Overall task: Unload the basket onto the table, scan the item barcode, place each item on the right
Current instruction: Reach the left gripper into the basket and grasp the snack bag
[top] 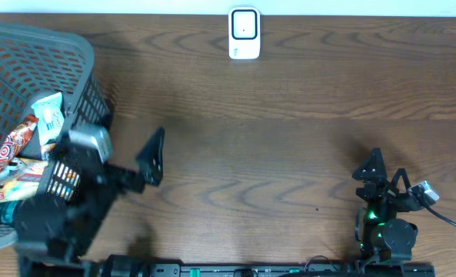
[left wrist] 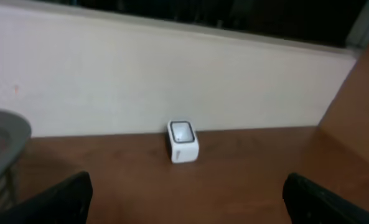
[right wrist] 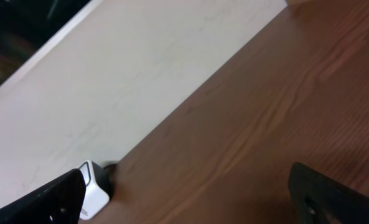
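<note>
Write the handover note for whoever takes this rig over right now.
Pincers: the left pincer is open and empty, beside the grey basket and facing the white barcode scanner. The right pincer is open and empty at the near right of the table.
Things: packaged items lie in the basket; the scanner stands at the far edge, centre.
Done: nothing picked, nothing scanned.
Left: take one item out and show its barcode to the scanner.

Bare wooden table open across the middle, grey basket blocking the left edge (packets inside), white scanner standing at the far edge.
</note>
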You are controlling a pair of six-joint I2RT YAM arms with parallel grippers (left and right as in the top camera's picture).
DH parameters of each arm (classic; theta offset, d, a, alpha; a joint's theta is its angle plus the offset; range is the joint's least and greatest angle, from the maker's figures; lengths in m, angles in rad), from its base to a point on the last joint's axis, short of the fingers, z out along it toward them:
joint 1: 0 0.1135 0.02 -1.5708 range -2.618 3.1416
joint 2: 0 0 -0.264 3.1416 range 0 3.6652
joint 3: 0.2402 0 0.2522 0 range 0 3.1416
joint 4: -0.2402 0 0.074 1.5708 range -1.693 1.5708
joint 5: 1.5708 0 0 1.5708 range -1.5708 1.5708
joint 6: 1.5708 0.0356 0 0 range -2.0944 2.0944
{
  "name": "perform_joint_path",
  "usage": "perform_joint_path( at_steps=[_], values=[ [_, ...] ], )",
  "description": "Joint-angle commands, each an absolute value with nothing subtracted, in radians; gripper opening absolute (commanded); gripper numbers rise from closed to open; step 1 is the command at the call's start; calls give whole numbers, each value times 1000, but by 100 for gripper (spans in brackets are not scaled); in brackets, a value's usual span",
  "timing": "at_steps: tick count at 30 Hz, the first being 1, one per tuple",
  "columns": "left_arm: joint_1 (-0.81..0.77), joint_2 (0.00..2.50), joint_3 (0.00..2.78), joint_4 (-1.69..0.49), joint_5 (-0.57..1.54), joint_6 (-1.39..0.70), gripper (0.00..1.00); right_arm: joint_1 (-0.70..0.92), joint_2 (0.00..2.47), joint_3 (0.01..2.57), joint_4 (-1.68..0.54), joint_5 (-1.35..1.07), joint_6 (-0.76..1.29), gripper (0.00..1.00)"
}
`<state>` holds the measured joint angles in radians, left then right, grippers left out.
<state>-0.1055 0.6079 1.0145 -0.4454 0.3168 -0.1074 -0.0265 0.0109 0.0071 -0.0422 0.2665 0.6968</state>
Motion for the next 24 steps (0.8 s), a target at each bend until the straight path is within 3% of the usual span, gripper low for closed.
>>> perform_joint_path(
  at_steps=[1,4,9,14,19,24],
  values=[
    [-101,737,1232,-571,351,-80,98,-18,7,6,-46,279,699,99],
    [-101,821,1314,-682,329,-84,98,-18,7,6,-46,279,699,99],
    [-101,857,1316,-676,304,-101,98,-18,7,6,-46,279,699,99],
    [-60,929,1469,-776,-93,-248,98,-18,7,6,-46,279,699,99],
    [126,1100,1747,-967,-313,-361,98,-18,7,6,-46,279,699,99],
    [419,1290,1890,-1158,-281,-557,98,-18,7,6,-46,279,699,99]
  ],
)
